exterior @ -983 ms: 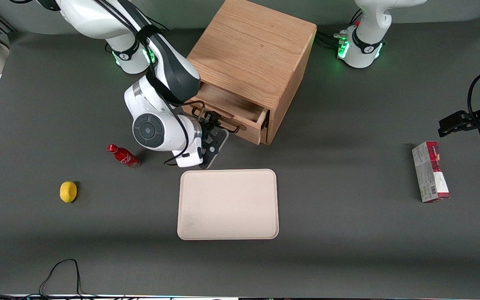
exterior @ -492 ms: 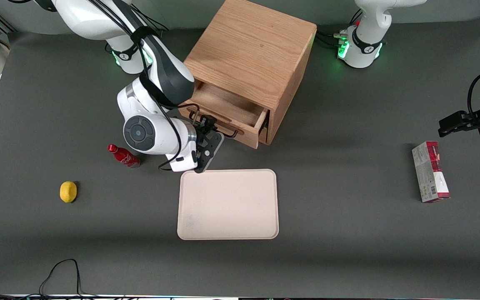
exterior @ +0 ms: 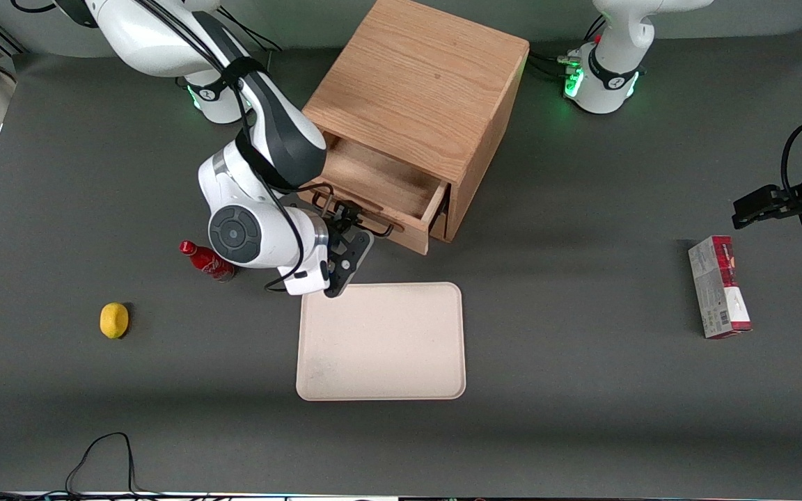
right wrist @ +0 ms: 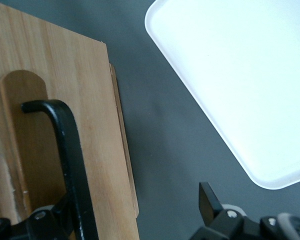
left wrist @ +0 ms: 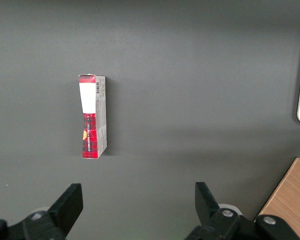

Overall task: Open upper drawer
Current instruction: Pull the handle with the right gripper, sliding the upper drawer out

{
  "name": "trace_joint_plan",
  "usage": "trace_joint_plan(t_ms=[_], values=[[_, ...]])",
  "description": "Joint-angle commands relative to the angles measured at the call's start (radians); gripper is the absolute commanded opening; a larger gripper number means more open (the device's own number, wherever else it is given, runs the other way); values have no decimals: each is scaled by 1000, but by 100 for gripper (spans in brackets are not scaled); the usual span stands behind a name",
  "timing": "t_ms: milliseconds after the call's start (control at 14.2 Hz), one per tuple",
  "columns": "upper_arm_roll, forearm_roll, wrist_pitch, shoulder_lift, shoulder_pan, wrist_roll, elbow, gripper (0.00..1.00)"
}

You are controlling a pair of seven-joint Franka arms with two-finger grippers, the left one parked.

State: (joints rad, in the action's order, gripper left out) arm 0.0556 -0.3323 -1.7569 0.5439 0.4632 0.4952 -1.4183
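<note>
The pincer (exterior: 349, 229) sits at the black bar handle (exterior: 358, 214) of the upper drawer (exterior: 380, 191), well above the table (exterior: 582, 390). In the right wrist view the handle (right wrist: 70, 150) runs down past one black finger (right wrist: 50, 220) while the other finger (right wrist: 210, 202) stands well clear of it over the grey table, so the pincer is spread wide around the bar and not clamped on it. The upper drawer is pulled partway out of the oak cabinet (exterior: 422, 83), its bare wooden inside showing, its front nearer the front camera than the cabinet's top. Just nearer the camera than the pincer lies a pale rectangular tray (exterior: 381, 341), one rounded corner close beneath the wrist. Beside the arm, toward the working arm's end of the table, a small red bottle (exterior: 206, 260) with white script on its label lies tilted; the script is too small to read. Farther along and nearer the camera sits a yellow lemon (exterior: 114, 320). Toward the parked arm's end lies a red and white carton (exterior: 719, 286) with a barcode at one end; in the left wrist view the carton (left wrist: 92, 115) shows small print that cannot be made out.
</note>
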Motion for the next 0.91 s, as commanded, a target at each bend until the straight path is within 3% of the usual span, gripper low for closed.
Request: trace_joint_plan(t_ms=[0,843], values=[[1,16,5,30,-12,26,44,100],[1,13,0,105,-70,48,173,100]])
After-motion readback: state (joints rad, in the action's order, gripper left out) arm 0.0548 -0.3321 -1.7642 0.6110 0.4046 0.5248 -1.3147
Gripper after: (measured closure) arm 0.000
